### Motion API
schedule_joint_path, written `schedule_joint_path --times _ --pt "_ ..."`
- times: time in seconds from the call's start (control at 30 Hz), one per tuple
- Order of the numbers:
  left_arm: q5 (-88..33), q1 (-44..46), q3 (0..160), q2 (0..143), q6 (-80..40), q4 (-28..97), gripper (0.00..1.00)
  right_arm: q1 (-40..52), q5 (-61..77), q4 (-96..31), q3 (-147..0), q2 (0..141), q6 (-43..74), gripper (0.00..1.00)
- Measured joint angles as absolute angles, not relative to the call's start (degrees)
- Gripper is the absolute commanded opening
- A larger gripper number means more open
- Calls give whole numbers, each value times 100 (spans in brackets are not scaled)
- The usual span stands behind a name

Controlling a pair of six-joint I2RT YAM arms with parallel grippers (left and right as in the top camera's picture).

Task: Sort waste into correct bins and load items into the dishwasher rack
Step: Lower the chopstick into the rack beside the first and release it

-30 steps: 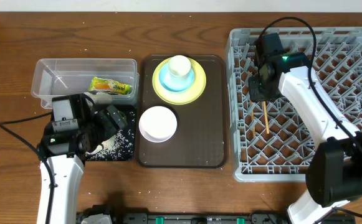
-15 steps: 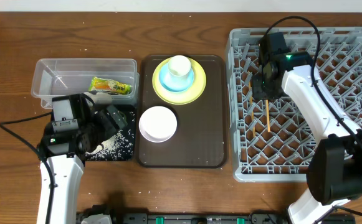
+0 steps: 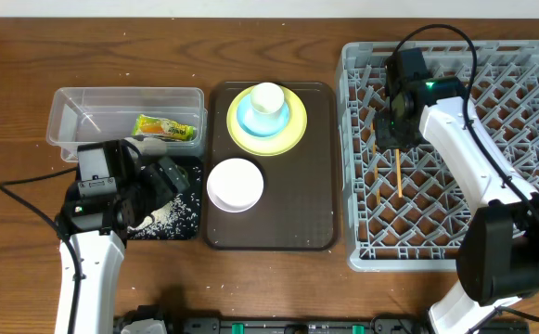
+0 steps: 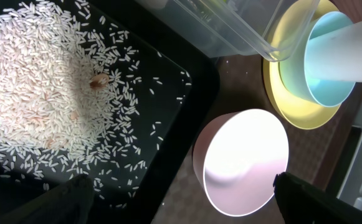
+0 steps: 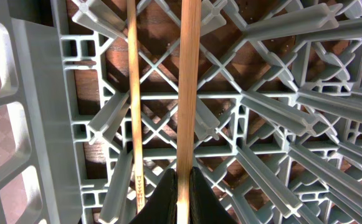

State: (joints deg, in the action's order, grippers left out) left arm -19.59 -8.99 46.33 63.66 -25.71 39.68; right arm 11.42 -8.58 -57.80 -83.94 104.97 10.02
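My right gripper (image 5: 182,202) is shut on one wooden chopstick (image 5: 190,93) low over the grey dishwasher rack (image 3: 529,186), near its left side (image 3: 394,139). The other chopstick (image 5: 134,106) lies loose on the rack's grid beside it. My left gripper (image 4: 184,205) hangs open over the black tray (image 4: 187,112), which holds scattered rice (image 4: 43,93). The snack wrapper (image 3: 167,127) lies in the clear tub (image 3: 74,102). A white bowl with a pinkish outside (image 4: 243,162) stands just right of the left gripper.
The dark brown serving tray (image 3: 288,204) sits between the bins and the rack. It carries the yellow plate (image 3: 292,134), with the light blue bowl (image 3: 249,121) and the white cup (image 3: 267,97) stacked on it. Upright pegs fill the rack.
My right gripper has shifted slightly to the right and back over the rack with the chopstick in it. The left arm has not moved.
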Motion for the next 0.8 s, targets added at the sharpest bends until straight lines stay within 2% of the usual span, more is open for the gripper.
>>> schedule_joint_path --times 0.8 --pt "-1959 -899 4633 6364 -2571 3970 95 1142 -810 -5422 -8062 10499 1000 6"
